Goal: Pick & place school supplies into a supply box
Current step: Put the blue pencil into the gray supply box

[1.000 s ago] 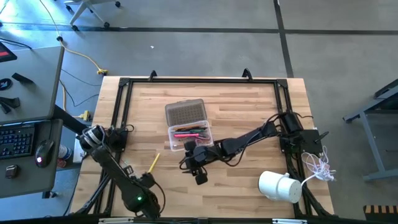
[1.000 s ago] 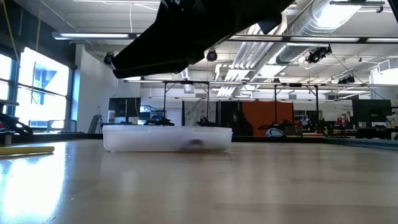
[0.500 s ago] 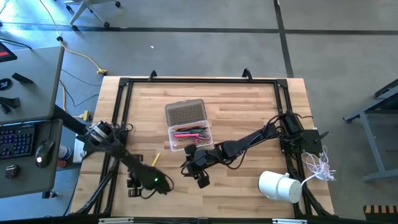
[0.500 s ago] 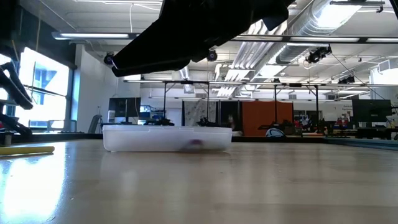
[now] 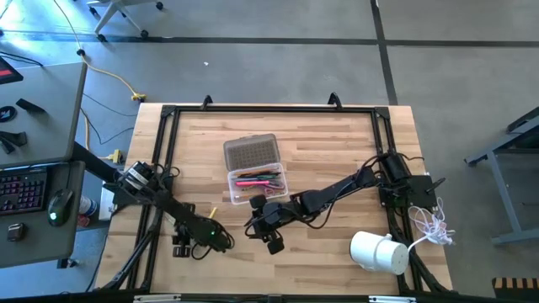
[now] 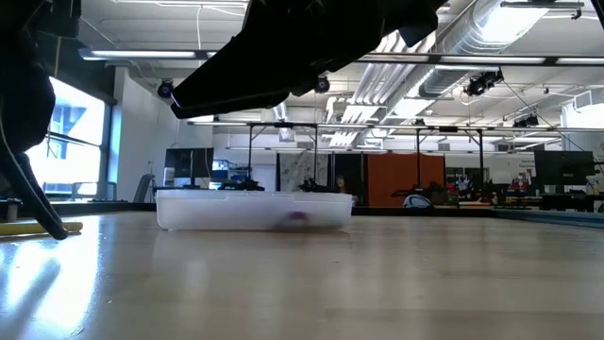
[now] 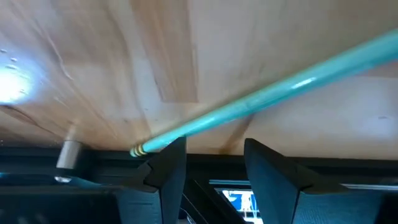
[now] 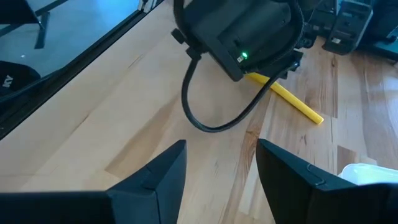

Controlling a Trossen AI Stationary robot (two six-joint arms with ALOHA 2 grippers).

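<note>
The left gripper [image 5: 221,239] is hovering low over the table [image 5: 328,143], fingers [image 7: 168,171] spread apart, with the yellow pencil [image 5: 208,217] lying just ahead of their tips. The right gripper [image 5: 271,239] is hanging nearby, fingers [image 8: 158,174] parted and holding nothing, just beside the box [image 5: 258,184], where pens [image 5: 253,181] are lying.

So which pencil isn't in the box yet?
The yellow pencil, lying alone on the wooden table right by the left hand. The pink and green ones already lie inside the clear plastic box.
</note>
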